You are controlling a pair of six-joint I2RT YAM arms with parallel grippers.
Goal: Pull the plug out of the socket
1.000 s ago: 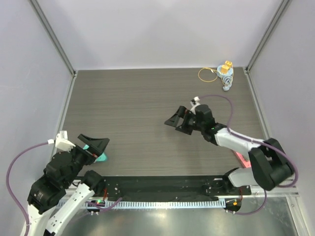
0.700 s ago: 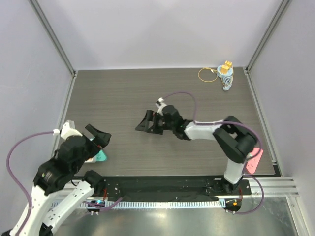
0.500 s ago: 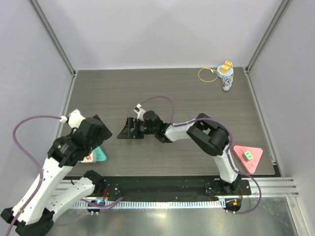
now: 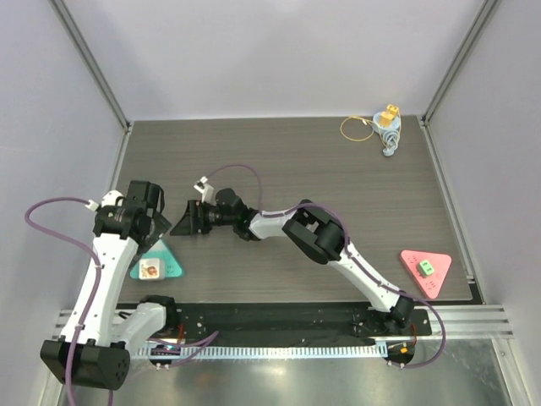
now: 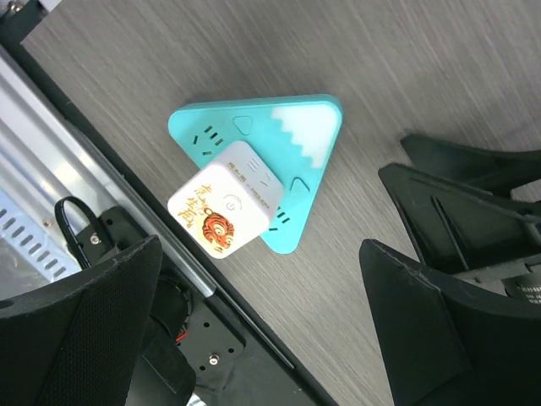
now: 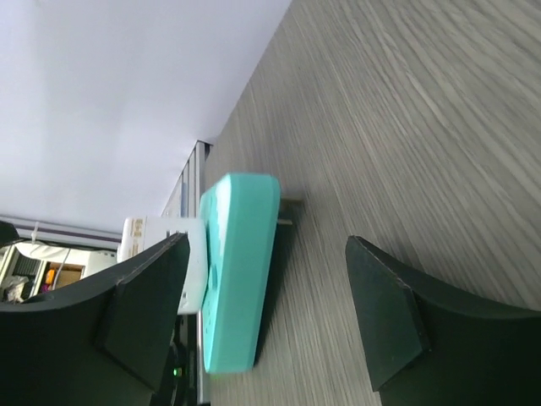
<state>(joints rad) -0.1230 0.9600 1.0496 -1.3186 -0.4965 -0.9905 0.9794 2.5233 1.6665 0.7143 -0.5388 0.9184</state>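
The teal socket (image 5: 292,144), a flat triangle with rounded corners and a white zigzag patch on its face, lies on the grey wood-grain table (image 4: 279,161). The plug (image 5: 226,200) is seated in it at the middle of the side nearest the arm bases. The plug is a smooth white cube with rounded edges and an orange tiger print on top; the small lettering beside the print is too fine to read. Empty slot pairs show on the socket's face beside the plug. The left gripper (image 5: 254,254) hangs above the socket, its black fingers spread wide and holding nothing, with plug and socket showing between them. The right gripper (image 6: 266,244) sits low on the table just beyond the socket, also spread and empty. Its camera sees the socket edge-on as a thick teal slab, with the plug partly hidden behind one finger (image 6: 144,313). A small pale piece under the socket's edge cannot be made out. Far to the right of the socket lies a red triangle (image 4: 414,258) holding a small green block (image 4: 425,268). At the table's far right corner stands a small blue and yellow object (image 4: 388,127) beside a yellow ring (image 4: 355,128), both too small to identify.
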